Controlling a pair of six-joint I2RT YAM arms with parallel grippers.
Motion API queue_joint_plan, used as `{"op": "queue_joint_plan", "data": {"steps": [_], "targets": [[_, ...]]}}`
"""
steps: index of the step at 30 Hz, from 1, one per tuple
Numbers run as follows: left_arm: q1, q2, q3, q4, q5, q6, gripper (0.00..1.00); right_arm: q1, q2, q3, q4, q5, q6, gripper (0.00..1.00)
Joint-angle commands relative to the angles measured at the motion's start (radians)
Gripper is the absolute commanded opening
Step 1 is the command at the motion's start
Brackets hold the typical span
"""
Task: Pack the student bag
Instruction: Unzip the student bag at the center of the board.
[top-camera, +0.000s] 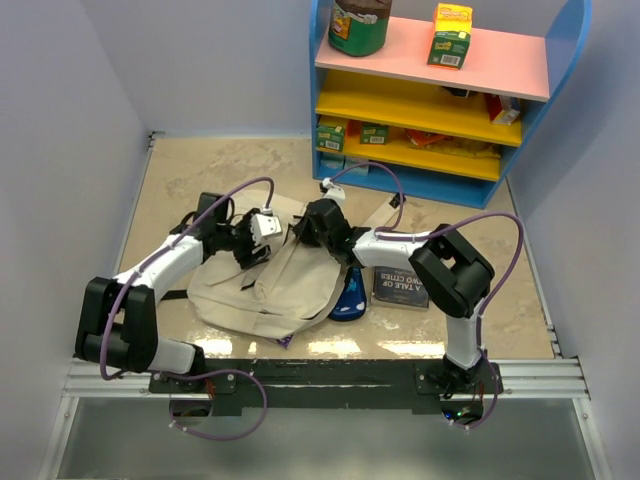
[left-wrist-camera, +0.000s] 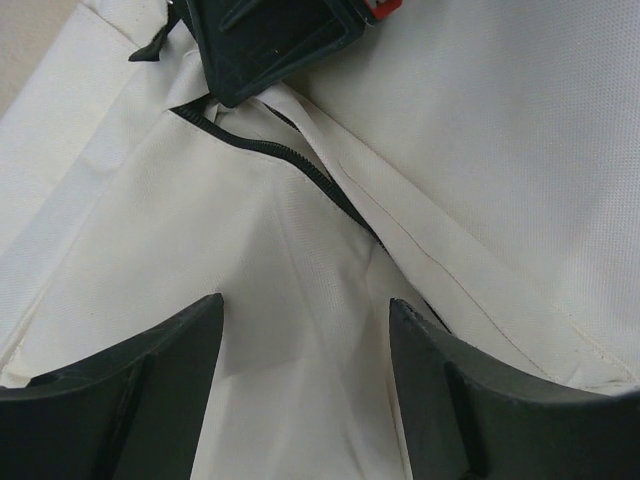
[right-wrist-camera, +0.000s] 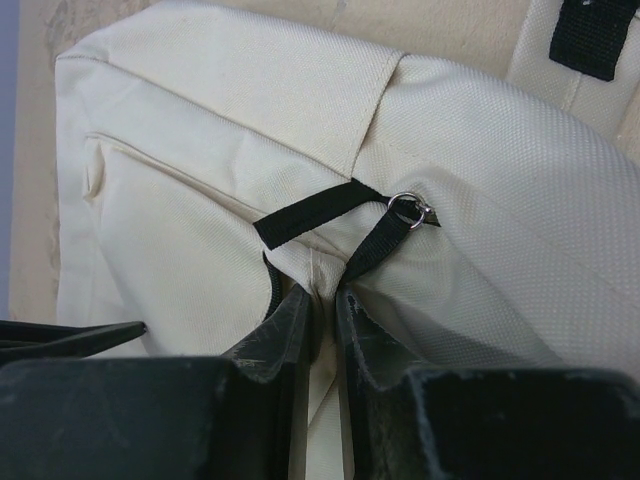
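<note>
The student bag (top-camera: 250, 295) lies slumped on the bench (top-camera: 190, 170) between my arms. My right gripper (right-wrist-camera: 324, 300) looks pinched on a canvas fold beside the zip (right-wrist-camera: 271, 280). The left gripper (left-wrist-camera: 305, 310) hangs over the cloth, jaws apart. It's soft and floppy, so I'd grab the seams.

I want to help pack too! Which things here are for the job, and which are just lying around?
For the job:
- student bag
- right gripper, jaws shut on the bag's fabric
- left gripper, jaws open over the bag
- probably the blue pencil case and book beside it

Just lying about:
- shelf unit
- dark jar
- yellow-green box
</note>
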Motion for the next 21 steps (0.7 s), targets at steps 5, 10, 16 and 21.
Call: {"op": "queue_joint_plan", "data": {"steps": [5,10,16,21], "targets": [[-0.015,0.012,-0.046,0.126,-0.027,0.012,0.68,0.006,-0.057,0.004,0.027,0.013,-0.021,0.00],[-0.025,0.038,-0.059,0.169,-0.033,-0.014,0.42,0.008,-0.072,-0.006,0.027,0.013,-0.025,0.00],[-0.001,0.015,-0.035,0.227,-0.099,-0.109,0.00,0.009,-0.088,-0.030,0.030,0.015,-0.042,0.00],[0.040,-0.071,0.005,0.230,-0.073,-0.195,0.00,0.008,-0.100,-0.062,0.044,0.010,-0.053,0.00]]}}
